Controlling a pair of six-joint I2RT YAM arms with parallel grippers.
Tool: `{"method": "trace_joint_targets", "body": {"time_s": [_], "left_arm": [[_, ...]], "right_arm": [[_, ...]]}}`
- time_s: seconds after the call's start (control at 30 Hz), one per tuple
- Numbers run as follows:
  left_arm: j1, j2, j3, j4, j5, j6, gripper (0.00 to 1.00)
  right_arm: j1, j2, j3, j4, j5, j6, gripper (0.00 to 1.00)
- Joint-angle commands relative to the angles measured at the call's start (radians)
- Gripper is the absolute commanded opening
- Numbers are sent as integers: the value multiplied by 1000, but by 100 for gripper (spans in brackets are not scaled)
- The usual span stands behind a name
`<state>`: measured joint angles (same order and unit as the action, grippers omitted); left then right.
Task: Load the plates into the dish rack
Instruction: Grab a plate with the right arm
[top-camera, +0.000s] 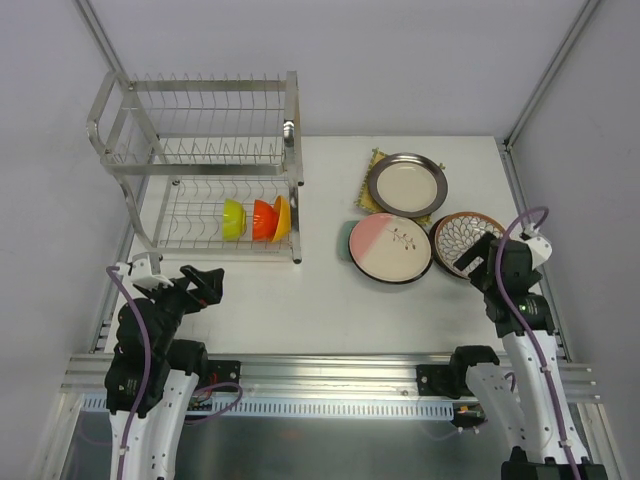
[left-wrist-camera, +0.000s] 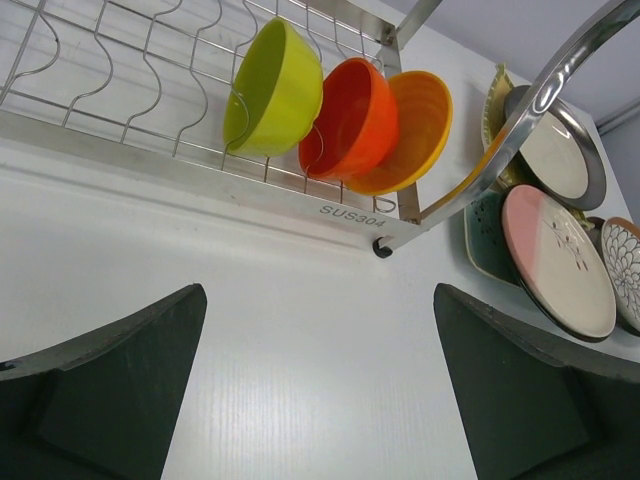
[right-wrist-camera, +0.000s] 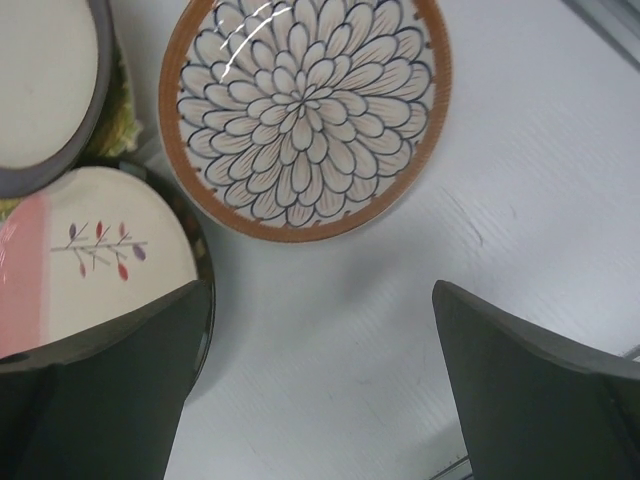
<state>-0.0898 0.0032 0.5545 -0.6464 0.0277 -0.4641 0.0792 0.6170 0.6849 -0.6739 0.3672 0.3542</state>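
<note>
Dark matte fingers (left-wrist-camera: 110, 390) of the left hand (left-wrist-camera: 318, 295) fill the near corners of its wrist view. They are two blunt wedges, wide apart, gripping nothing. Between them lies only the desk (top-camera: 300, 310), white with a faint fine grain.

Dish rack (top-camera: 293, 130): far left of the desk, just ahead of the left hand. Shiny silver metal, tubular frame, two tiers of thin wire with rows of upright prongs. Wavy wires form the lower floor, and "SUS304" is stamped on the near base rail. The lower tier holds three glossy round bowls on edge, pressed side by side: green bowl (top-camera: 233, 219), orange bowl (top-camera: 263, 219), yellow bowl (top-camera: 283, 217).

Plates: all flat on the desk, right of the rack, in an overlapping cluster.
- cream plate (top-camera: 406, 184): round, dark grey rim, lying on the yellow woven square (top-camera: 370, 178), which shows at its left.
- pink-and-white plate (top-camera: 391, 248): round, dark rim, small twig motif. It rests on the pale teal dish (left-wrist-camera: 487, 235), of which only the left edge shows.
- petal-pattern plate (right-wrist-camera: 305, 110): round, brown rim, dark-lined petals on cream. Touching or just beside the pink-and-white plate; cannot tell which.

Right hand (right-wrist-camera: 322, 290): same dark wedge fingers, spread wide, nothing held. From above it sits over the near rim of the petal-pattern plate. Its wrist view shows that plate just ahead of the fingertips.
</note>
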Motion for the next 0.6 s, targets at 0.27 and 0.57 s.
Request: {"method": "trace_joint_targets", "body": {"time_s": [0.27, 0.57], "left_arm": [[-16, -164, -18, 63, 26, 5, 99], [-51, -169, -19, 62, 20, 7, 99]], "right_arm": [[-258, 96, 25, 17, 70, 131, 99], [-407, 176, -45, 131, -80, 120, 90]]}}
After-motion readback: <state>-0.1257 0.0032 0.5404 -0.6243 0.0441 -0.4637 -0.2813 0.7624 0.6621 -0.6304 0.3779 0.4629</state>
